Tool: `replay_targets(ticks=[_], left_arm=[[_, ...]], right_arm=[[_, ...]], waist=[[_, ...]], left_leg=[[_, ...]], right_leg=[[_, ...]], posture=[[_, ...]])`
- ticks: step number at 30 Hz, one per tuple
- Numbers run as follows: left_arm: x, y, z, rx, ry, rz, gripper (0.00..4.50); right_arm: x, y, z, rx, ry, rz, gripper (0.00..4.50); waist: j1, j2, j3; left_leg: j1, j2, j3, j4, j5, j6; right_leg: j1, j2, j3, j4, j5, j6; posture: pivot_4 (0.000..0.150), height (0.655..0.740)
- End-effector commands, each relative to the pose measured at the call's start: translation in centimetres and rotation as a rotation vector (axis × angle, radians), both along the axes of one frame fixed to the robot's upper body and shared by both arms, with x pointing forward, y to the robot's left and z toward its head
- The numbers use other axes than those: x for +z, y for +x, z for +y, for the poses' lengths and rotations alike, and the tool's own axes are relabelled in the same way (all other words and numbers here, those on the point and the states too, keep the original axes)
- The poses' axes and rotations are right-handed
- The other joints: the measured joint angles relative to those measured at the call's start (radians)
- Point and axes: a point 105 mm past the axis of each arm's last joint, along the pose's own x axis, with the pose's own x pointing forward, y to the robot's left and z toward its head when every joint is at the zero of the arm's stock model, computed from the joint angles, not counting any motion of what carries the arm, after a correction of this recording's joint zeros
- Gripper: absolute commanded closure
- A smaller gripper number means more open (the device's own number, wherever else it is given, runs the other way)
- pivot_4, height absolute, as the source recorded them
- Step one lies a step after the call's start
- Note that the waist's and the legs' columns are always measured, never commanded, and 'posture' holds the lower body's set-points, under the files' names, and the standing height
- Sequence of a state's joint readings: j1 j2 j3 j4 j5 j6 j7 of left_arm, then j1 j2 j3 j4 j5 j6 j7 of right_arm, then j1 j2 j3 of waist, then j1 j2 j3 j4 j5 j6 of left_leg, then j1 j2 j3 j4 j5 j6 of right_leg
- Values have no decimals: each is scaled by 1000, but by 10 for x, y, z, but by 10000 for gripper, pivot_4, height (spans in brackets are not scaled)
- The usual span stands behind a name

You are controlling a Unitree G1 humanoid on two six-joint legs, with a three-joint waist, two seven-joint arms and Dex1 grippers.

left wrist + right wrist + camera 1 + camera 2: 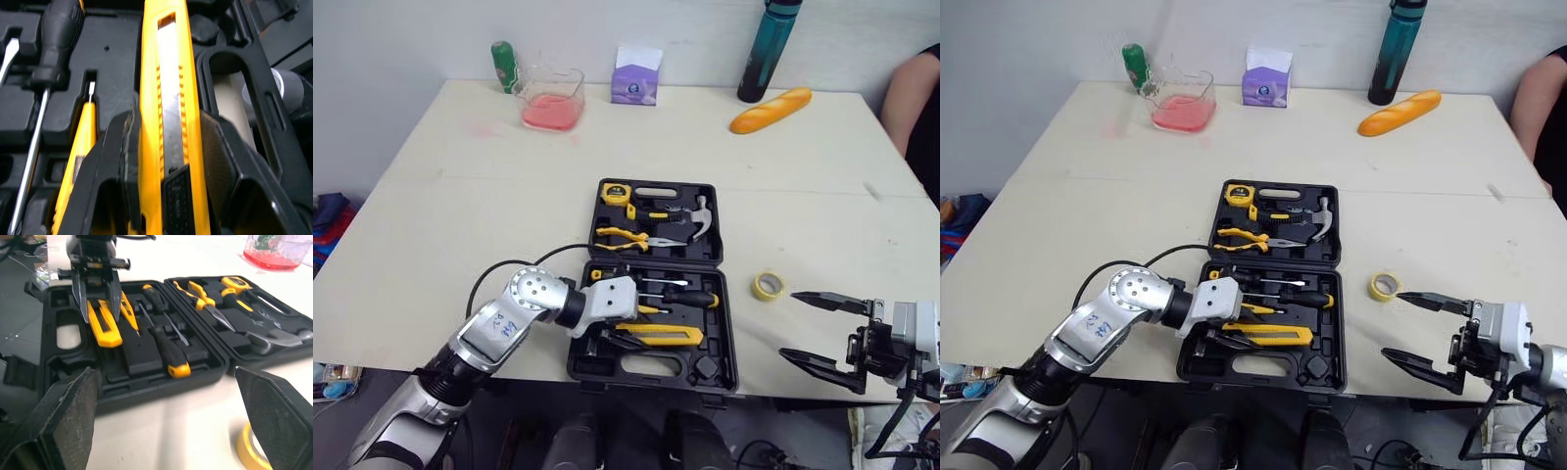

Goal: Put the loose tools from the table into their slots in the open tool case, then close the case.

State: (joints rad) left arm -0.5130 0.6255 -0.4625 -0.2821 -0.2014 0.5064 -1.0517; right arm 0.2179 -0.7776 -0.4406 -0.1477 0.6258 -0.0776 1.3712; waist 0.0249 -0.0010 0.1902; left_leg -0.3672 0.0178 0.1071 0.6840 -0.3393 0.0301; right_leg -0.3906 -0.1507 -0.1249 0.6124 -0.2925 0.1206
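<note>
"Where does your left gripper [98, 316] stand?"
"Down in the near half of the tool case [728, 343]. Its fingers are clamped on the yellow knife [666, 336], with a screwdriver [690, 297] just beyond."
"And your right gripper [790, 325]?"
"Its fingers are spread wide and hold nothing. The tape roll [767, 285] lies on the table [460, 196] just past the far fingertip, beside the case."
</note>
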Motion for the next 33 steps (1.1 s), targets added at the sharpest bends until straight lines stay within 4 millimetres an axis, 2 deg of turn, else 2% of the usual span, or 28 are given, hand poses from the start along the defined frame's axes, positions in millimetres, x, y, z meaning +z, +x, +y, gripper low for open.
replay_targets(ticks=[1,5,7,10,17,22,24,33], left_arm=[[-12,4,6,28,78,-5,32518],[-12,4,5,32,75,5,32518],[-11,3,4,18,70,9,22213],[-3,-3,-1,-57,20,-34,10078],[10,-8,-5,-124,-58,-51,10078],[13,-8,-4,-135,-84,-67,10078],[20,-6,-6,-137,-129,-94,10078],[78,-4,9,-129,-417,-169,10078]], right_arm=[[2,-3,-7,-1,-10,-37,0],[-2,-7,-13,-5,-14,-36,0],[-4,-11,-16,-8,-15,-35,0],[-6,-16,-18,-8,-17,-34,0],[-6,-18,-18,-6,-16,-30,0],[-5,-17,-16,0,-19,-31,0],[-6,-16,-16,-1,-18,-31,0],[-7,-15,-19,-22,-9,-35,0]], waist=[[1,0,0],[2,0,0],[2,0,0],[1,0,0],[0,0,0],[1,0,0],[1,0,0],[-1,0,0]], left_leg=[[0,0,0,0,0,0],[0,0,-1,0,0,0],[0,0,-1,0,0,0],[0,0,-1,0,0,0],[-1,0,-1,0,0,0],[-1,0,-1,1,0,0],[-1,0,-1,1,0,0],[-1,0,-1,1,0,0]], right_leg=[[0,0,0,0,0,0],[0,0,-1,0,0,0],[1,0,-1,0,0,0],[1,0,-1,0,0,0],[0,0,-1,0,0,0],[0,0,-1,-1,0,0],[0,0,-1,-1,0,0],[0,0,-1,-1,0,0]], posture=[[1500,7400],[1500,7400],[1500,7400],[1500,7400],[1500,7400],[1500,7400],[1500,7400],[1500,7400]])
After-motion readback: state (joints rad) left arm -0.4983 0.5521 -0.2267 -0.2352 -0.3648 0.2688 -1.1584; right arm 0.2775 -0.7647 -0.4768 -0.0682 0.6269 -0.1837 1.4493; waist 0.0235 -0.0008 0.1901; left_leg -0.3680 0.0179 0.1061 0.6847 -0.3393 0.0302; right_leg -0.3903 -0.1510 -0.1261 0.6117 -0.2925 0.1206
